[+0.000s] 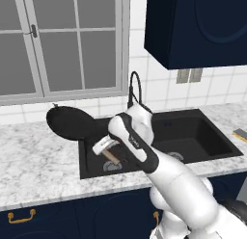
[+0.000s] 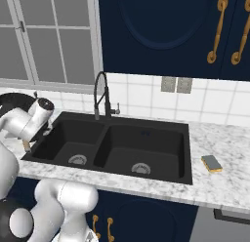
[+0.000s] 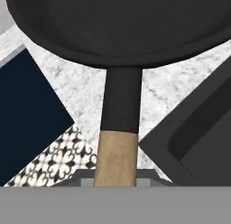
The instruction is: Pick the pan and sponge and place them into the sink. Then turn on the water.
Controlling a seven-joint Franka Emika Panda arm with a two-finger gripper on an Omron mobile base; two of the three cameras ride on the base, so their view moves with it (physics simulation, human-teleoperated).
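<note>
The black pan (image 1: 70, 122) hangs tilted over the counter, just left of the sink (image 1: 195, 134). Its wooden handle (image 1: 112, 156) points down over the left basin. My gripper (image 1: 109, 150) is shut on that handle. In the hand view the pan (image 3: 122, 24) spreads across the top, and its handle (image 3: 116, 157) runs down between my fingers. The yellow sponge (image 2: 211, 163) with its grey top lies flat on the counter right of the sink (image 2: 146, 148), and it is also seen at the far right edge as sponge (image 1: 240, 134). No water is in view at the faucet (image 2: 101, 94).
Marble counter (image 1: 38, 161) runs on both sides of the sink. A window (image 1: 58, 40) sits behind the pan. Dark blue wall cabinets (image 1: 198, 26) hang above the right basin. The faucet (image 1: 135, 88) rises behind the divider, close to my arm.
</note>
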